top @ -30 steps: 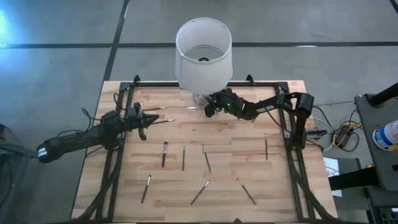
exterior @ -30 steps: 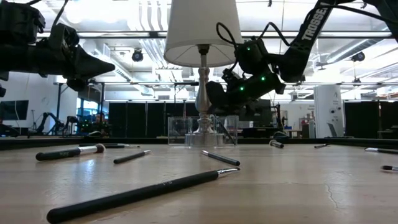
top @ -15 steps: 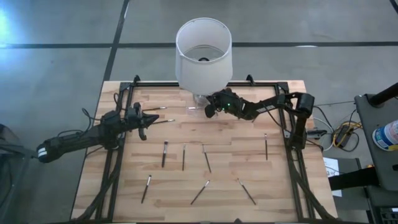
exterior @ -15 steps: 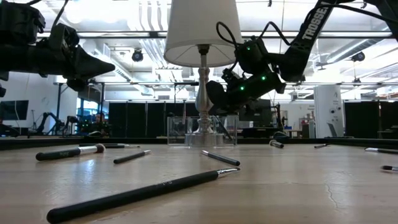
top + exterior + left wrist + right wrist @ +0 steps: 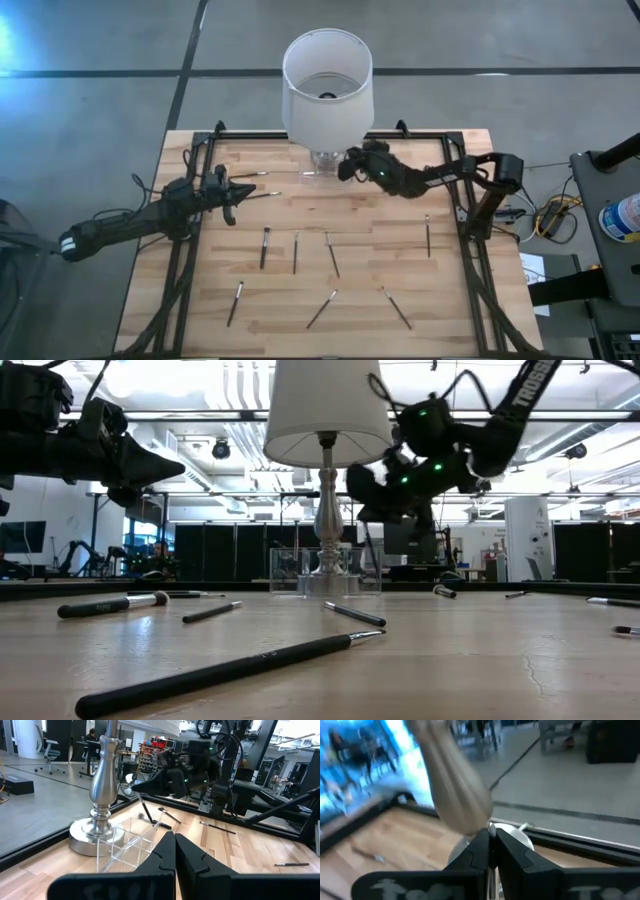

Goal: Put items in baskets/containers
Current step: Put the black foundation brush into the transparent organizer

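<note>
My right gripper (image 5: 344, 165) hovers beside the lamp stem, just above the small clear container (image 5: 125, 838), and is shut on a thin dark brush (image 5: 145, 810). The brush's lower end is near the container's far rim. I cannot tell whether it touches the rim. My left gripper (image 5: 236, 190) waits shut and empty above the table's left side. Several more brushes lie flat on the wood, among them three (image 5: 265, 247), (image 5: 332, 255), (image 5: 427, 235). My right gripper pinches the brush near its upper end (image 5: 139, 795) between its two fingertips; a pale silvery bit (image 5: 491, 826) shows between them. The fingers come from the table's right, slanting slightly down. The brush hangs tilted below them, clear of the tabletop.
A lamp with a large white shade (image 5: 327, 85) and a silver stem (image 5: 102, 785) stands at the far middle edge, right behind the container. A black frame rail (image 5: 470, 230) runs around the table. Bare wood lies between the loose brushes in the near half.
My right gripper has risen and shifted a little toward the table's right side beside the lamp, and its wrist has rolled. My left arm has kept still.
</note>
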### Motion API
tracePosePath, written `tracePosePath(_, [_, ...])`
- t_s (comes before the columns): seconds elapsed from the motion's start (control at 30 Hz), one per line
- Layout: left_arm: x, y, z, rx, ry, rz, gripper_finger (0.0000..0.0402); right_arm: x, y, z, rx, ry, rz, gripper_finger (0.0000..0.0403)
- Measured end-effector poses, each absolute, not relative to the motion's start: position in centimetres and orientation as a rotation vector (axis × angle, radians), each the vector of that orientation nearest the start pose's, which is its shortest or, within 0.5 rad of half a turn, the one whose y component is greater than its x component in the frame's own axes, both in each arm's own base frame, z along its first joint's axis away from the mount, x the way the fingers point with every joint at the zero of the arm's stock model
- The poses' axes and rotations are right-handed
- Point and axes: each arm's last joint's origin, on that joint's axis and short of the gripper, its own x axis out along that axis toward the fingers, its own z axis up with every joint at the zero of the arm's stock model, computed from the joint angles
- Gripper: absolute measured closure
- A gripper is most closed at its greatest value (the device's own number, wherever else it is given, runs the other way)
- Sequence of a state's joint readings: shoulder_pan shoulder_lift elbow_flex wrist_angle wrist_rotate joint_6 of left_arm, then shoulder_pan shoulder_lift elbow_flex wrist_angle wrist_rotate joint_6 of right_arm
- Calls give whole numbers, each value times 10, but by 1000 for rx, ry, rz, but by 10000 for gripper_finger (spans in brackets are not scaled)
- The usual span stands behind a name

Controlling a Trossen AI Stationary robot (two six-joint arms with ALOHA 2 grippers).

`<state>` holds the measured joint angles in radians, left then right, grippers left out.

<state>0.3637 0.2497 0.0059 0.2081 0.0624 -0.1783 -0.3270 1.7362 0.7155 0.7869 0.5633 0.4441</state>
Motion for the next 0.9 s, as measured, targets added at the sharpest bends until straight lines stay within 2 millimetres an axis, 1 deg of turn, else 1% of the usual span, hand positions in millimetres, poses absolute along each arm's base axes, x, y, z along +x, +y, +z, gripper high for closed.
tracePosePath(0.13, [106,39,164,-185,8,303,402,296,-113,159,448,-102,-912,385])
tracePosePath(0.27, [106,39,164,-184,9,304,402,284,-111,150,455,-126,-971,385])
tracePosePath(0.33, [106,39,164,-183,9,304,402,281,-110,148,452,-130,-988,385])
tracePosePath(0.53, [106,39,164,-180,9,304,402,280,-114,150,432,-150,-1020,385])
tracePosePath(0.67, [106,39,164,-180,9,304,402,282,-115,154,448,-171,-1017,385])
tracePosePath(0.9, [106,39,164,-180,9,304,402,288,-110,157,480,-189,-990,385])
